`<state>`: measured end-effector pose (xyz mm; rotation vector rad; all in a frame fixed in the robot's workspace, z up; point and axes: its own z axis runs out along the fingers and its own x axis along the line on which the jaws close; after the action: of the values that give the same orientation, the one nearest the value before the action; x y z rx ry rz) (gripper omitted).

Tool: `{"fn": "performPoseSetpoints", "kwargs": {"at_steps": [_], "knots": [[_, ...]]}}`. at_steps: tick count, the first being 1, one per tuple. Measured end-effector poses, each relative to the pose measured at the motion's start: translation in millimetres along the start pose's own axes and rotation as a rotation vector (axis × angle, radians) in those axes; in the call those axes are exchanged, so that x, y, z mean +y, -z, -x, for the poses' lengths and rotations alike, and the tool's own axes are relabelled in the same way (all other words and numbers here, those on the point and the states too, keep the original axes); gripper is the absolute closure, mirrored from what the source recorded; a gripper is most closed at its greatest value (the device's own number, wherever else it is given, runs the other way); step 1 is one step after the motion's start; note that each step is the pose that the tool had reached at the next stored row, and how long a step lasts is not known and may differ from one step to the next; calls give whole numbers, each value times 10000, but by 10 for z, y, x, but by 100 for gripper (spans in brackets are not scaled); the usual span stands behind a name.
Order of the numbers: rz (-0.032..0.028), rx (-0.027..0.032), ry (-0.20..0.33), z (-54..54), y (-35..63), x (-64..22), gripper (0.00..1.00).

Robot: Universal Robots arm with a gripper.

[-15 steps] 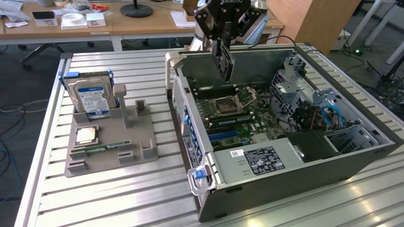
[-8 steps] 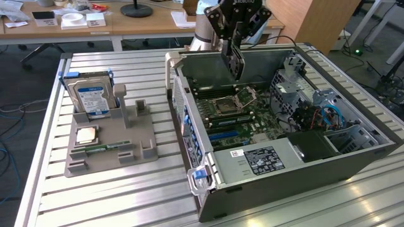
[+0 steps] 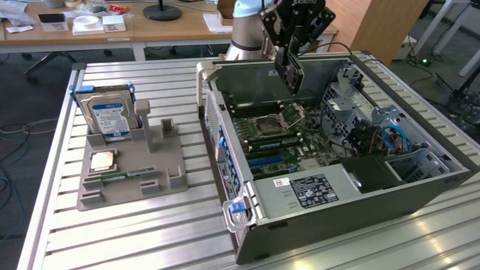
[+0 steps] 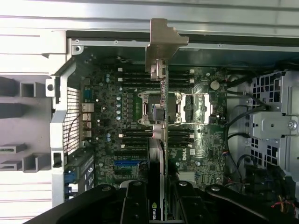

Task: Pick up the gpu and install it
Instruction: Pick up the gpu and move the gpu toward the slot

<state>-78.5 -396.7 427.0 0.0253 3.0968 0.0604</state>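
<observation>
Toward the slatted metal desk's [image 3: 150,236] right edge lies the open grey metal computer case [image 3: 338,214], with its green motherboard [image 3: 277,135] exposed. Above the case's far half hangs the thin black gpu with silver end bracket [image 3: 291,76], held edge-down and clamped between the partly closed jaws of the black gripper [image 3: 291,52].

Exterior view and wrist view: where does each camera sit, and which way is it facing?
Exterior view: off the arm, raised near a table corner, looking down slantwise at the open computer case and hard drive; the arm and gripper show, holding the gpu above the case.
Wrist view: on the wrist, looking down along the gripper onto the motherboard; the gpu appears edge-on.
Shared: gripper, gpu, case, motherboard.
</observation>
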Motion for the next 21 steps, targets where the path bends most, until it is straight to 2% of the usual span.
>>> {"fn": "performPoseSetpoints", "kwargs": {"at_steps": [12, 21], "knots": [[0, 0, 0, 300, -13, 4, 74], [1, -1, 2, 345, -16, 5, 74]]}}
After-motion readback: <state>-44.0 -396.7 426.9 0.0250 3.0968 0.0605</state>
